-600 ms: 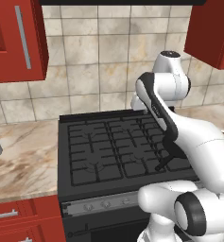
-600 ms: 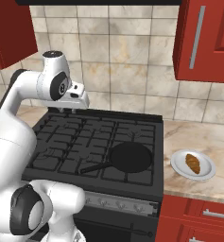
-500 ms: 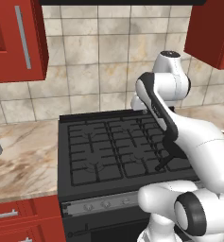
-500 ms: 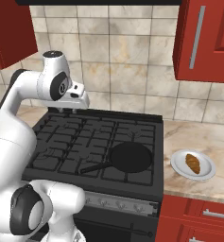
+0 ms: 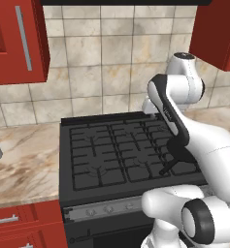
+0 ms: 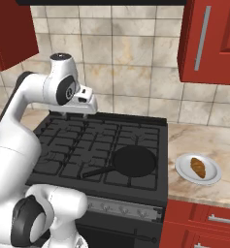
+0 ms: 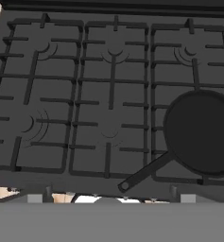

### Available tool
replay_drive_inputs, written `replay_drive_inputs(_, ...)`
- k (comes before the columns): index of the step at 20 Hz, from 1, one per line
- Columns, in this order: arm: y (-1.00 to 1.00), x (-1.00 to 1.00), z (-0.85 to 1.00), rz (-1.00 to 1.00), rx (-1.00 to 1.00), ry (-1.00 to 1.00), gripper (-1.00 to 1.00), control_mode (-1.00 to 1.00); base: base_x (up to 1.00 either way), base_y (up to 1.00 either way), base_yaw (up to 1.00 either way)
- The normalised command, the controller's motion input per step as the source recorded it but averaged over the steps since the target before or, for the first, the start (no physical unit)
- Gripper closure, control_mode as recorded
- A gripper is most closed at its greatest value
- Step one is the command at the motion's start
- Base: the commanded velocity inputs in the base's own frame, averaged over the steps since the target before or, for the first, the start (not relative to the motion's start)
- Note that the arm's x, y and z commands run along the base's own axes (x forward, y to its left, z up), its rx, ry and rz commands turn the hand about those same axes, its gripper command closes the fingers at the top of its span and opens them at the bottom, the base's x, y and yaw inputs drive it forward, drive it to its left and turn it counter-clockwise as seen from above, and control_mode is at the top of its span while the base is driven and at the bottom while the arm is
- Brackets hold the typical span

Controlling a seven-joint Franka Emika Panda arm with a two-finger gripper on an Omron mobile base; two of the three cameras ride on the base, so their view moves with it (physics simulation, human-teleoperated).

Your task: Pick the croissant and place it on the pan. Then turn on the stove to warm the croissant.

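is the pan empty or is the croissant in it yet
Empty. The pan shows a bare black inside on the stove, and the croissant lies on the white plate on the counter beside it.

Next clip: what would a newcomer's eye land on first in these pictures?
The white arm, its gripper raised over the back of the stove. Next the pan, empty on the stove's front right grate with its handle toward the front edge. Last the croissant, on a white plate on the counter right of the stove.
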Motion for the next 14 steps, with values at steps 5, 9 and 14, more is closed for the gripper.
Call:
replay_drive_inputs(5, -0.18, -0.07, -0.02, 0.0, 0.0, 0.0, -1.0, -1.0, 0.0, 0.0, 0.0)
replay_drive_inputs(9, -0.16, -0.08, -0.06, 0.0, 0.0, 0.0, -1.0, -1.0, 0.0, 0.0, 0.0)
replay_drive_inputs(14, -0.16, -0.07, -0.06, 0.0, 0.0, 0.0, -1.0, -1.0, 0.0, 0.0, 0.0)
